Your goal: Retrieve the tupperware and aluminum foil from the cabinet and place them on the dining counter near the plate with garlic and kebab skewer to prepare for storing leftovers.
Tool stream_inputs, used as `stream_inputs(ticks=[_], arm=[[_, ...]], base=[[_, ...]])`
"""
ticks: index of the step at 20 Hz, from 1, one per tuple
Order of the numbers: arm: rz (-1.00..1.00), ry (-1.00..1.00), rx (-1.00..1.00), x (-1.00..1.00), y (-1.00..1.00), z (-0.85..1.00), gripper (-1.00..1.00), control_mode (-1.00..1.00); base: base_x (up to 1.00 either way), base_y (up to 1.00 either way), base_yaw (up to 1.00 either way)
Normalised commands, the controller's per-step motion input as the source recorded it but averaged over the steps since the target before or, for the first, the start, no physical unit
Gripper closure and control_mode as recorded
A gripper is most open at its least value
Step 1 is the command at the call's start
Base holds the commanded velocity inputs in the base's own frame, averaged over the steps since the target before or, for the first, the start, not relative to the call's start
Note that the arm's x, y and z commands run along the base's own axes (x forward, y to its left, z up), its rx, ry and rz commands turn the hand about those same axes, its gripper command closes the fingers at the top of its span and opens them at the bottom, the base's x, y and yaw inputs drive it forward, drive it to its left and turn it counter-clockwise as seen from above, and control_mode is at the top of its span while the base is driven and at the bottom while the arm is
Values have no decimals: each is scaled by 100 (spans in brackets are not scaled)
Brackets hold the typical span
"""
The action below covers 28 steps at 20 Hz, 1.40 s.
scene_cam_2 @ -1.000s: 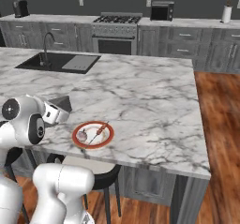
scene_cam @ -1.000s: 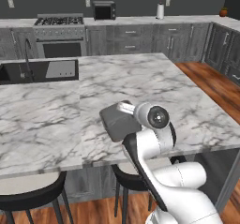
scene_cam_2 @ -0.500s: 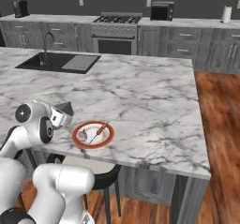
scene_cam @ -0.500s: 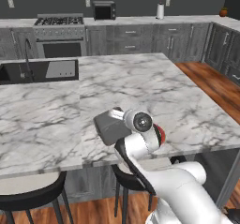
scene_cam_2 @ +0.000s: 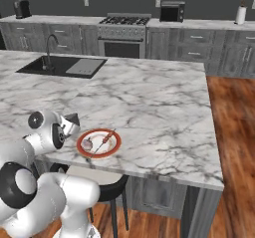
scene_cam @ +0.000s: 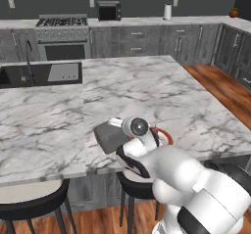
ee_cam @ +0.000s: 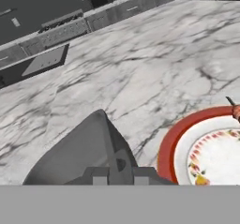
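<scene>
The pincer [ee_cam: 119, 174] is clamped tight on the rim of the tupperware [scene_cam: 110, 136], its 2 dark fingertips [ee_cam: 99, 176] pinching the near wall of the grey tub in the hand view. From the left base view the tub sits low over the marble tabletop [scene_cam: 147, 91] near its front edge, tilted a little, with the white wrist right behind it. Whether its base touches the slab, I cannot tell. Just beside it, to the robot's right, lies the plate [scene_cam_2: 98, 143] with its red-orange rim, resting flat on the tabletop. On the plate the garlic [scene_cam_2: 87, 144] sits towards the left side, a small pale bulb, and the kebab skewer [scene_cam_2: 104, 141] lies slanted across the middle, its tip reaching past the rim. In the hand view the plate's red edge curves in at the lower right, close to the tub's corner. Far back, a sink [scene_cam_2: 62, 65] is set into the tabletop.
</scene>
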Motion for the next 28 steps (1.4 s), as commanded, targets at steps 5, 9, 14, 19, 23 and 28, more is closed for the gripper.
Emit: stream_inputs(ticks=[5, 9, 14, 19, 23, 28], arm=[[0, 9, 0, 43, 21, -29, 100, -100], [0, 10, 0, 17, 3, -21, 100, -100], [0, 11, 0, 0, -12, 4, -100, -100], [-1, 0, 2, -4, -42, 64, -100, -100], [0, 1, 0, -44, -24, 85, -100, -100], [6, 12, 0, -95, -29, 93, -100, -100]], base=[[0, 0, 0], [0, 0, 0], [0, 0, 0], [0, 0, 0], [0, 0, 0], [0, 0, 0]])
